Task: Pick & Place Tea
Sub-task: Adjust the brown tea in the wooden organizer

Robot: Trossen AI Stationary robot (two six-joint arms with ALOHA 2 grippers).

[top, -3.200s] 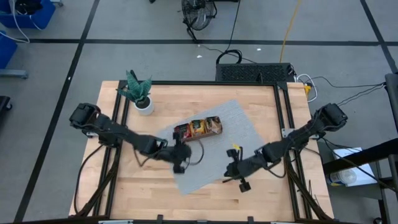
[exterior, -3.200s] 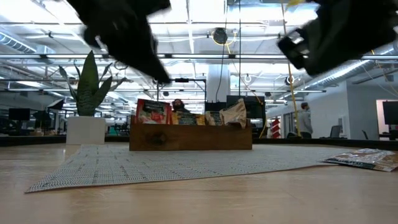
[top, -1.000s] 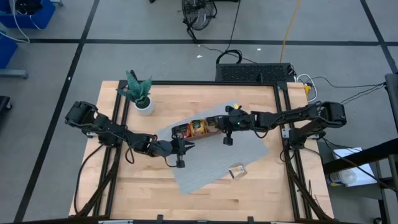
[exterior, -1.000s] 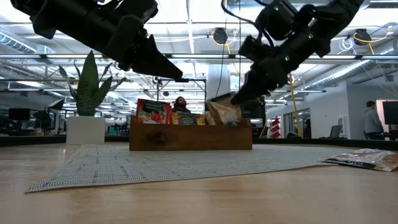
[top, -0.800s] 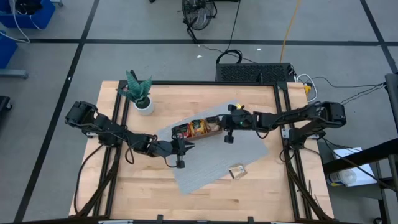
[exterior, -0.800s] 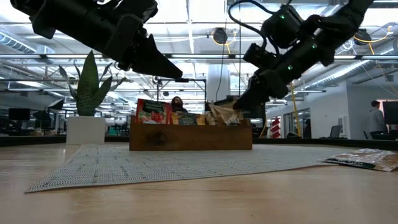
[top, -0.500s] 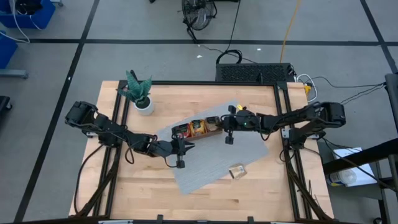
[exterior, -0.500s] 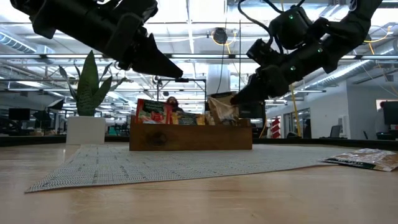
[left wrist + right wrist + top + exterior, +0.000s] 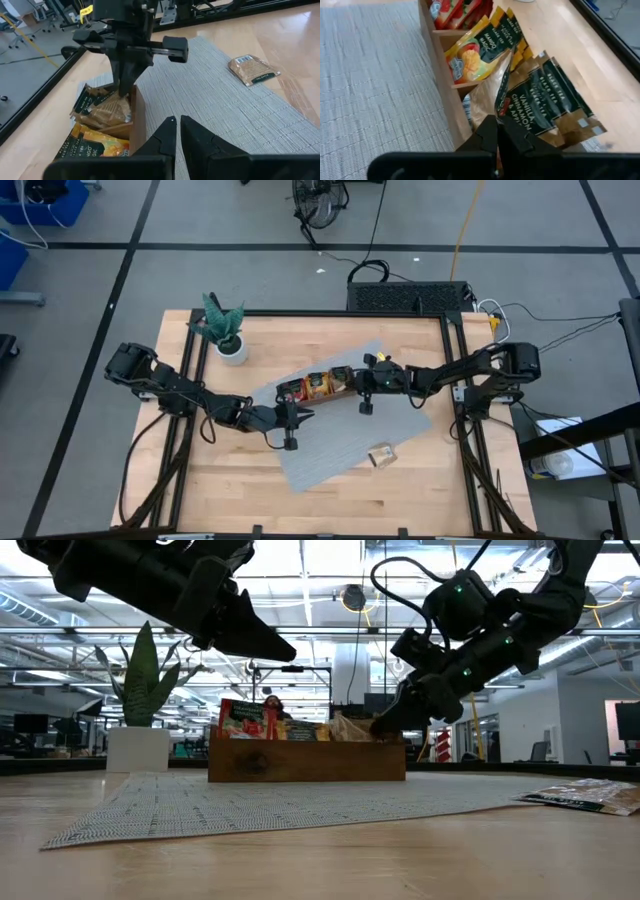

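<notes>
The wooden tray (image 9: 318, 387) stands on the grey mat (image 9: 340, 435) with red, yellow and brown tea sachets upright in its compartments. My right gripper (image 9: 496, 131) is at the tray's right end, shut on a brown tea sachet (image 9: 487, 100), which also shows in the low view (image 9: 350, 727). My left gripper (image 9: 306, 414) hangs shut above the mat on the tray's near side, with nothing between its fingers (image 9: 170, 127). One more tea sachet (image 9: 380, 454) lies flat across the mat's edge near its right corner. My right gripper pinches the brown sachet's upper edge (image 9: 492, 116) between its two fingers. The fingers slant down from the table's right side. The sachet stands tilted below them, its lower part inside the tray's right-end compartment among other brown sachets (image 9: 545, 100).
A potted plant (image 9: 225, 330) stands at the table's far left corner. The tray's wooden wall (image 9: 137, 115) rises just ahead of my left gripper. Bare wood stretches along the table's near edge (image 9: 330, 510).
My right gripper has gone down at the tray's right end with the brown sachet. The sachet stuck up well above the tray's rim a second ago; now it has sunk deeper into the right-end compartment, with only its top showing over the rim.
</notes>
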